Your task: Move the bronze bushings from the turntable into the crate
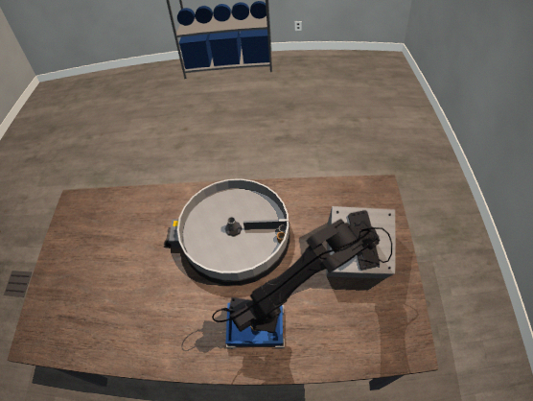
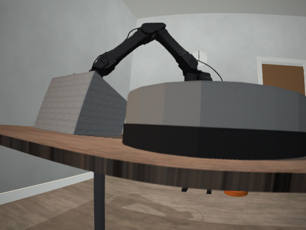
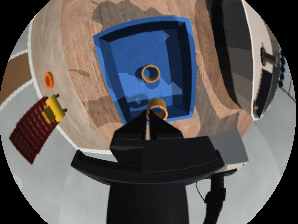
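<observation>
My gripper (image 3: 147,113) hangs over the blue crate (image 3: 148,70), near its close edge, and is shut on a bronze bushing (image 3: 158,106) that sits at the fingertips. A second bronze bushing lies on the crate floor. In the overhead view the arm's wrist (image 1: 249,312) covers most of the crate (image 1: 255,331), which stands at the table's front. The round grey turntable (image 1: 235,231) has a dark hub (image 1: 233,225) and a dark bar (image 1: 261,224). Small bushings, one of them bronze (image 1: 279,235), sit by its right rim. From here I cannot tell which of the others are steel.
The arm's grey base block (image 1: 362,245) stands right of the turntable. A small box with a yellow mark (image 1: 173,232) sits at the turntable's left side. The side view shows the turntable wall (image 2: 214,110) hiding the crate. A shelf (image 1: 222,35) stands by the back wall.
</observation>
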You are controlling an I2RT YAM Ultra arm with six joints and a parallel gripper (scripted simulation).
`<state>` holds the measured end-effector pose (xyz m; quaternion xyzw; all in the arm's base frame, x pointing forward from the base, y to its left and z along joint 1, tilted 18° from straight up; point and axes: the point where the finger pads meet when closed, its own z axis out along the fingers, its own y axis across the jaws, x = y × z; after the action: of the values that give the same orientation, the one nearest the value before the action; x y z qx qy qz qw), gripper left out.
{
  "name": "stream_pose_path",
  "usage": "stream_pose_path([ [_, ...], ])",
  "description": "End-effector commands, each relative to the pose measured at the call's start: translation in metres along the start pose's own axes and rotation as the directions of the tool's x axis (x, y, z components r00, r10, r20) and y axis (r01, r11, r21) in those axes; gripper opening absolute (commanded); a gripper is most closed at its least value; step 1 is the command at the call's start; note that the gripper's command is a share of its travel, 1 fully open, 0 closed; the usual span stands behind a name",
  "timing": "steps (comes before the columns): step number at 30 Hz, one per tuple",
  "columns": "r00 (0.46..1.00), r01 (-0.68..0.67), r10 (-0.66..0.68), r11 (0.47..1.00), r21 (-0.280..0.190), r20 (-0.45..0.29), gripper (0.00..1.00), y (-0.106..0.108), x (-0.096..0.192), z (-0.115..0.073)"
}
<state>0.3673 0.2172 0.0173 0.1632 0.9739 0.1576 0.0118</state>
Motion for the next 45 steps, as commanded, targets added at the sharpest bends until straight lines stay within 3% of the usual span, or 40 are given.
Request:
stream_pose_path([
  [1, 1.000, -0.007, 0.007, 1.000, -0.006, 0.024, 0.00, -0.001, -0.002, -0.008],
  [20, 1.000, -0.007, 0.007, 1.000, -0.006, 0.023, 0.00, -0.001, -0.002, -0.007],
  [26, 1.000, -0.010, 0.010, 1.000, 0.016, 0.000, 0.00, -0.006, 0.002, 0.010],
  [32, 1.000, -0.009, 0.009, 1.000, -0.001, 0.018, 0.00, 0.000, -0.006, 0.009],
  [35, 1.000, -0.009, 0.009, 1.000, 0.016, 0.000, 0.00, -0.006, 0.002, 0.019],
  [45, 1.000, -0.003, 0.003, 1.000, 0.006, 0.009, 0.00, 0.000, 0.000, 0.034],
])
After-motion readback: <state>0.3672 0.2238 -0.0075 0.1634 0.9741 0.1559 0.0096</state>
